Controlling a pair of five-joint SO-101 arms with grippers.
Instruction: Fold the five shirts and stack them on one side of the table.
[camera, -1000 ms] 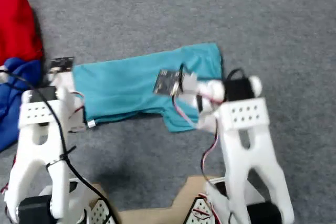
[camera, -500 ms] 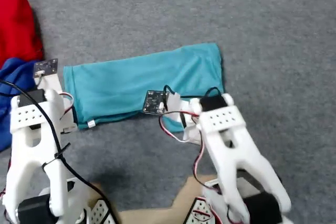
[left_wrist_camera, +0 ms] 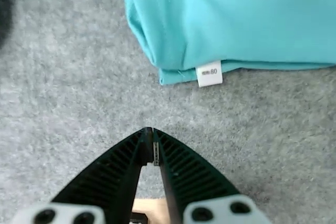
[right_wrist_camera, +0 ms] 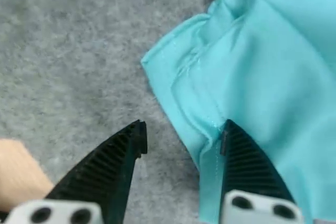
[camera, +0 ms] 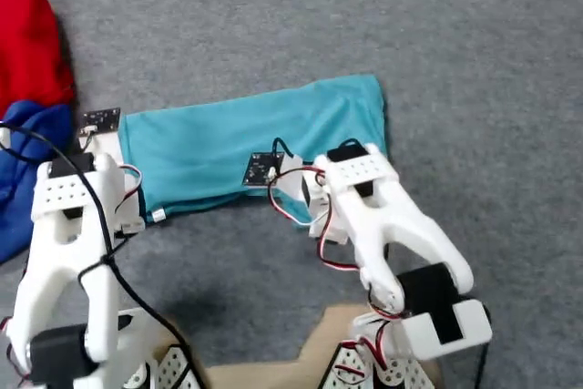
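Note:
A teal shirt [camera: 228, 138] lies folded into a long strip across the middle of the grey table. My right gripper [right_wrist_camera: 184, 129] stands open at the shirt's near edge, one finger over a rumpled teal sleeve [right_wrist_camera: 210, 77], the other over bare table. In the high view the right arm [camera: 364, 198] covers that spot. My left gripper [left_wrist_camera: 150, 136] is shut and holds nothing. It hovers over the table just short of the shirt's [left_wrist_camera: 236, 19] near left corner, where a white tag [left_wrist_camera: 209, 74] sticks out. The left arm [camera: 68, 207] stands at the strip's left end.
A red shirt [camera: 27, 34] and a blue shirt [camera: 23, 166] are heaped at the table's left edge, close behind the left arm. A tan board [camera: 319, 353] lies at the front edge between the arm bases. The far and right parts of the table [camera: 483, 61] are bare.
The right arm has come down from above the shirt's middle to its near edge, swinging left. The left arm shifted slightly left, then back again.

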